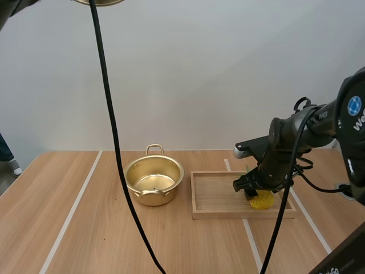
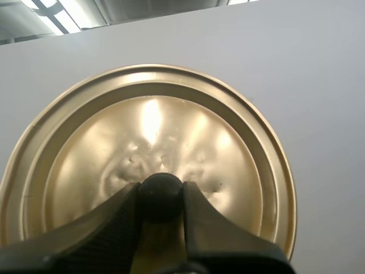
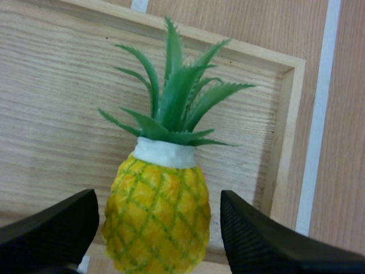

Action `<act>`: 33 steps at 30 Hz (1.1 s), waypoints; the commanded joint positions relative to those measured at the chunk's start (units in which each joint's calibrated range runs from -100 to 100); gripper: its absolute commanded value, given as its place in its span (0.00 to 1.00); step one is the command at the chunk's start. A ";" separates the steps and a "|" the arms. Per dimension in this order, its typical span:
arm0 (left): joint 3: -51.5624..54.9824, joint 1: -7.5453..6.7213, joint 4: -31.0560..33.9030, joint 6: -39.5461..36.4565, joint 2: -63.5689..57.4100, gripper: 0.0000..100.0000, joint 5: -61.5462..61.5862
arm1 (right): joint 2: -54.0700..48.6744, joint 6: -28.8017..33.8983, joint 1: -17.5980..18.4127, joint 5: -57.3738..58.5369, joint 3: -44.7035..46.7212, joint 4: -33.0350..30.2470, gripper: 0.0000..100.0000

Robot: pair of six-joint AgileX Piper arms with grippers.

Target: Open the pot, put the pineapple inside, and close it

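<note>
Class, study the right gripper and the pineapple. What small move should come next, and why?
Probably close the right gripper on the pineapple. Its fingers stand apart on either side of the fruit, which rests in the wooden tray. The pot is open, and the left gripper holds the lid clear of it, so grasping seems the step due.

Glossy gold-toned metal pot (image 1: pixel 153 197) and lid (image 2: pixel 171 125), matt wooden tray (image 1: pixel 219 194)

White letters "We", cut short, under a round blue logo on the right arm's black casing (image 1: pixel 351 91), above the wooden tray (image 1: pixel 239 215); "Go" on a dark part (image 1: pixel 342 257) nearer than the tray
</note>
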 commanded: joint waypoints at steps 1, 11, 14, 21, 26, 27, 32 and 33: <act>-0.48 -0.10 -0.77 -0.19 -0.38 0.00 -1.83 | 0.71 -1.37 -0.19 -1.33 0.22 0.50 1.00; -0.48 -0.10 -0.77 -0.19 -0.38 0.00 -1.83 | 1.71 -1.42 -0.19 -1.60 0.22 0.81 0.00; -0.48 -0.10 -0.77 -0.19 -0.38 0.00 -1.83 | 1.71 -1.42 -0.19 -2.44 0.22 2.44 0.00; -0.48 -0.10 -0.77 -0.19 -0.38 0.00 -1.83 | 0.81 -1.42 -0.19 -2.89 -0.89 2.61 0.00; -0.48 -0.10 -0.77 -0.19 -0.38 0.00 -1.83 | -3.36 -1.42 -0.19 -2.89 -3.16 3.04 0.00; -0.48 -0.10 -0.77 -0.19 -0.38 0.00 -1.83 | -4.53 -1.42 -0.19 -2.89 -3.67 3.15 0.00; -0.48 -0.10 -0.77 -0.19 -0.38 0.00 -1.83 | -11.43 -1.42 -0.19 -2.70 -7.29 6.93 0.00; -0.48 -0.10 -0.77 -0.19 -0.38 0.00 -1.83 | -13.03 -1.42 -0.19 -2.54 -7.97 7.80 0.00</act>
